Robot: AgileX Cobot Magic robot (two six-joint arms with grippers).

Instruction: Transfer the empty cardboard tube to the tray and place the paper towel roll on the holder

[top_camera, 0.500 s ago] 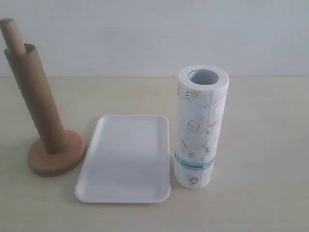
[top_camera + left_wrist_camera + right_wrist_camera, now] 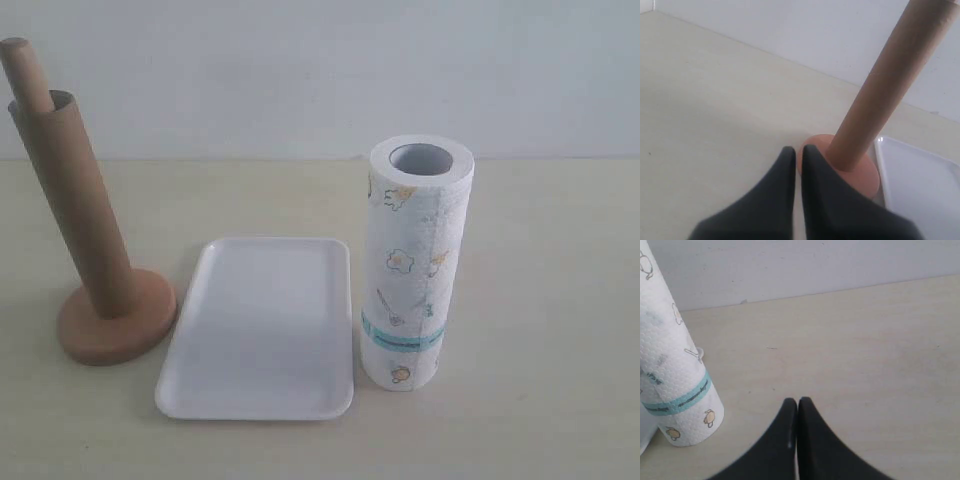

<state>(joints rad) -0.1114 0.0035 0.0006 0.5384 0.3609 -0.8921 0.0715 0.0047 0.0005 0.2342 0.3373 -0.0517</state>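
Observation:
The brown cardboard tube (image 2: 78,205) stands slipped over the pole of the wooden holder (image 2: 112,335) at the left; the pole's rounded top (image 2: 24,72) sticks out above it. The white tray (image 2: 262,328) lies flat in the middle. To its right the paper towel roll (image 2: 415,262) stands upright, with its hollow core facing up. Neither gripper appears in the exterior view. My left gripper (image 2: 798,152) is shut and holds nothing, just short of the holder's base (image 2: 860,176) and the tube (image 2: 885,82). My right gripper (image 2: 798,403) is shut and holds nothing, off to the side of the roll (image 2: 672,375).
A pale wall (image 2: 320,70) rises close behind the table's far edge. The light table top (image 2: 540,300) stretches to the right of the roll. The tray's corner (image 2: 920,185) sits right beside the holder's base.

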